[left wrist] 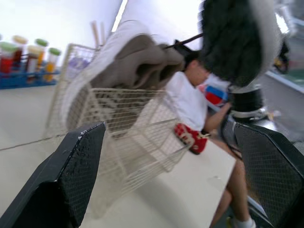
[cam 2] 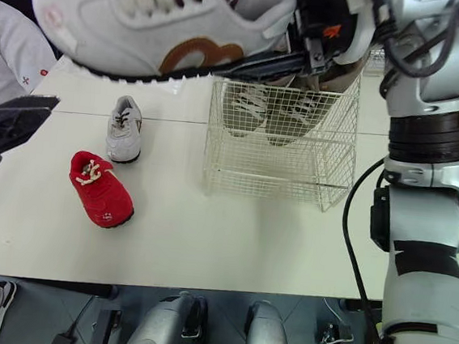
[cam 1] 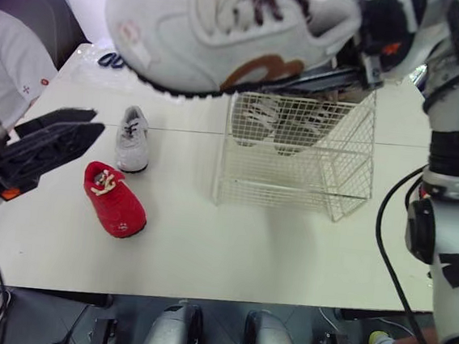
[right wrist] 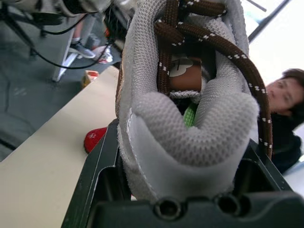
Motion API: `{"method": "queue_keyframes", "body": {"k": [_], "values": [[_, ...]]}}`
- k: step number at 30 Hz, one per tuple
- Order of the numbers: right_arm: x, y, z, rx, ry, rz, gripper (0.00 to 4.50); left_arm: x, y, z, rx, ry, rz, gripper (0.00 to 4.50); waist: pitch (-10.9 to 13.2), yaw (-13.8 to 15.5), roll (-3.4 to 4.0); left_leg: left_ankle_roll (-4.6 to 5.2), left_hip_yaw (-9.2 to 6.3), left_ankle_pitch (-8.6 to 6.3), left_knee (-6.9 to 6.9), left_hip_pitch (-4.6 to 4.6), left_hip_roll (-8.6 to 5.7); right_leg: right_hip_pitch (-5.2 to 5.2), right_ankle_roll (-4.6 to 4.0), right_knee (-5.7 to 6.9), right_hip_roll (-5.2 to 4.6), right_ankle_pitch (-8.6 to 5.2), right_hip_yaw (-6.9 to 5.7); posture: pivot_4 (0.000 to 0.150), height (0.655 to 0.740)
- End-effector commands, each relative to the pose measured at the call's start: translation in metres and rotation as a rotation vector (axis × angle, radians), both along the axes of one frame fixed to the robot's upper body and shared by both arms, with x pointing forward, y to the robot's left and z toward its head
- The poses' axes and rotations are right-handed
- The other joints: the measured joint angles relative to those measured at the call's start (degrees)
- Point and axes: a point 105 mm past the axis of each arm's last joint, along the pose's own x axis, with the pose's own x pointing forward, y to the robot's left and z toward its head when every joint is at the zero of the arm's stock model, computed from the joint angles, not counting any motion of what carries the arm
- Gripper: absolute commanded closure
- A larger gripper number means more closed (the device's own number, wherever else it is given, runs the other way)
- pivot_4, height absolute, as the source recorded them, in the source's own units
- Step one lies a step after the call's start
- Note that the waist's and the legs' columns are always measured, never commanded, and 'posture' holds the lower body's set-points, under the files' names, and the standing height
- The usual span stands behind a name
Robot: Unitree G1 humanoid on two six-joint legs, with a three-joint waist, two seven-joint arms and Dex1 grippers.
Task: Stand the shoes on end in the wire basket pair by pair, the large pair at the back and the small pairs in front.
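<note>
We're holding the large sneaker [cam 1: 226, 33] by its heel, right gripper [right wrist: 185, 142] pinching soft, squashy mesh, so we're judging it light but toe-heavy; left gripper [cam 1: 92, 123] hanging spread, empty.

White table [cam 1: 286, 259]: wire basket [cam 1: 294, 178], 1 red shoe [cam 1: 115, 200], 1 grey shoe [cam 1: 132, 140].

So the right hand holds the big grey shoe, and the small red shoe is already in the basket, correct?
Not quite. The right hand holds the big grey shoe, but the small red shoe lies on the table, outside the basket; the left eye view shows it.
</note>
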Motion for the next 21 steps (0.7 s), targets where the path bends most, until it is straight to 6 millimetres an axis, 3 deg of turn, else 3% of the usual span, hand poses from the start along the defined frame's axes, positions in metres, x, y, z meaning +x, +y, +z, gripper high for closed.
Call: {"method": "queue_keyframes", "body": {"k": [1,16,19,21], "values": [[-0.005,0.005,0.004,0.012,-0.074,0.018,2.68,0.002,-0.013,0.008,-0.019,-0.039,-0.059,0.0,0.0,0.0,-0.01,-0.05,0.01,0.03,-0.05,0.0,0.0,0.0,0.0,0.04,0.0,0.0,0.02,0.15,0.7371],[-0.002,0.008,-0.018,-0.018,-0.141,-0.06,2.68,0.027,-0.032,0.018,-0.065,0.009,-0.229,0.0,0.0,-0.2,-0.11,-0.24,0.07,0.42,-0.64,0.04,0.05,-0.04,0.14,0.05,0.13,0.1,0.05,0.15,0.7371],[-0.003,0.009,-0.018,-0.016,-0.149,-0.062,2.69,0.029,-0.035,0.016,-0.06,0.029,-0.249,0.79,0.1,-0.2,-0.19,-0.23,0.07,0.42,-0.63,0.04,0.05,-0.04,0.15,0.06,0.13,0.11,0.05,0.15,0.7371],[-0.005,0.01,-0.017,-0.01,-0.155,-0.062,2.69,0.029,-0.035,0.014,-0.067,0.038,-0.265,1.75,0.1,-0.2,-0.26,-0.23,0.07,0.43,-0.63,0.04,0.05,-0.04,0.15,0.06,0.14,0.11,0.05,0.15,0.7371]]}}
